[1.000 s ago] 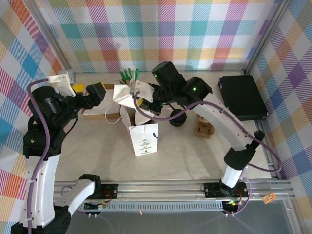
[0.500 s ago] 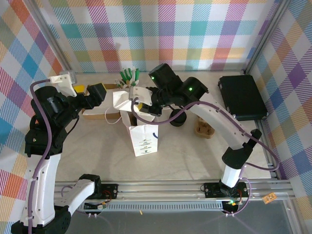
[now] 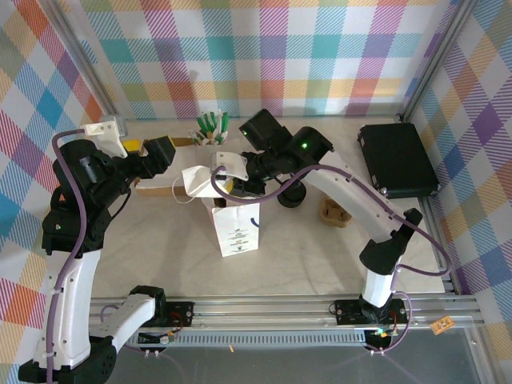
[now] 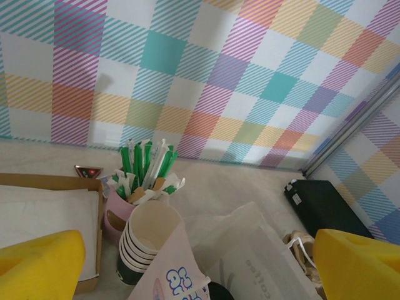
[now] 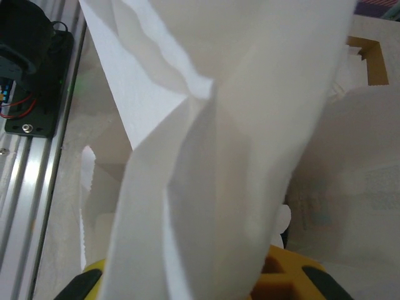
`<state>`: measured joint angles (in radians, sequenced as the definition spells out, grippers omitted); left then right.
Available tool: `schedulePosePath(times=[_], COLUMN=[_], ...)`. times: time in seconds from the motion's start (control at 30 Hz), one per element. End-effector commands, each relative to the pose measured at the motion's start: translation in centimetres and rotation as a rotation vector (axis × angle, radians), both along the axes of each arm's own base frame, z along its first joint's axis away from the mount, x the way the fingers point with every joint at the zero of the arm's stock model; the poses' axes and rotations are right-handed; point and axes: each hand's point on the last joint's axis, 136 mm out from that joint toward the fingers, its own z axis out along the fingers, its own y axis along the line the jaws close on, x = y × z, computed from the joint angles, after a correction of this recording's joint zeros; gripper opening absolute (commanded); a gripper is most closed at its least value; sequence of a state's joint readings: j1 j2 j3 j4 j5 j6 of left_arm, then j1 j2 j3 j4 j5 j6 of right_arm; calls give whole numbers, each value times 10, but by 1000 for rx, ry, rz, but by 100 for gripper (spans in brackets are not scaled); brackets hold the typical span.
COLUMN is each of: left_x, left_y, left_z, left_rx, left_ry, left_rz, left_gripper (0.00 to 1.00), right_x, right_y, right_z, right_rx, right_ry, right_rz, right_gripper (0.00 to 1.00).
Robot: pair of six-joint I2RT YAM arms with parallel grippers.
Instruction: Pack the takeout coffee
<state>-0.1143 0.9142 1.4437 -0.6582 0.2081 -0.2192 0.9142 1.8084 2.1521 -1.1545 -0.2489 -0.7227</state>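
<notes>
The white paper bag [image 3: 238, 228] stands upright near the middle of the tabletop. Its blue logo faces the near edge and its mouth is open at the top. The right claw [image 3: 227, 182] reaches in from the right side and hangs at that mouth, tips down among the paper. From its wrist, folds of white paper lie across the yellow fingers [image 5: 294, 275], so I cannot tell how far apart they stand or whether they grip anything. I cannot tell where the takeout coffee sits either, because the bag's paper hides whatever is at that claw.

The left claw [image 4: 200, 269] hangs just left of the bag, near the flat cardboard box [image 3: 160, 188] on the left part of the tabletop. Its yellow fingers are spread wide and hold nothing.

Toward the far edge, behind the bag, a pink cup of green and white straws [image 4: 145, 181] stands with a stack of paper cups [image 4: 139, 244] just in front of it. A squat black round stack [image 3: 290, 194], lids by the look of it, sits just right of the bag under the right arm. A cardboard cup carrier [image 3: 336, 212] is beside it, farther right. A black case [image 3: 396, 158] lies flat by the far right corner.
</notes>
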Motion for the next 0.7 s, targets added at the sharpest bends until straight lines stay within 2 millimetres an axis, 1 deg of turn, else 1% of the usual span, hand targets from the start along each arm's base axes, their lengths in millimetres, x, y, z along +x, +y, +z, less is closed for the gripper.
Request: schedulePosePath(times=[0.0, 0.3, 0.43, 0.53, 0.67], left_x=[-5, -6, -7, -7, -5], left_y=[1, 1, 1, 1, 1], left_z=[2, -1, -2, -2, -3], left_rx=[-2, 3, 3, 4, 7], left_ry=[-2, 7, 8, 6, 8], left_rz=[-3, -2, -4, -2, -5], left_gripper=[93, 93, 93, 93, 93], right_x=[-13, -16, -18, -19, -19], right_y=[3, 4, 4, 3, 2], right_z=[-1, -9, -10, -10, -6], right_rx=[5, -11, -11, -14, -5], right_ry=[52, 96, 109, 115, 114], right_rz=[44, 44, 44, 43, 37], right_gripper=[21, 24, 31, 35, 40])
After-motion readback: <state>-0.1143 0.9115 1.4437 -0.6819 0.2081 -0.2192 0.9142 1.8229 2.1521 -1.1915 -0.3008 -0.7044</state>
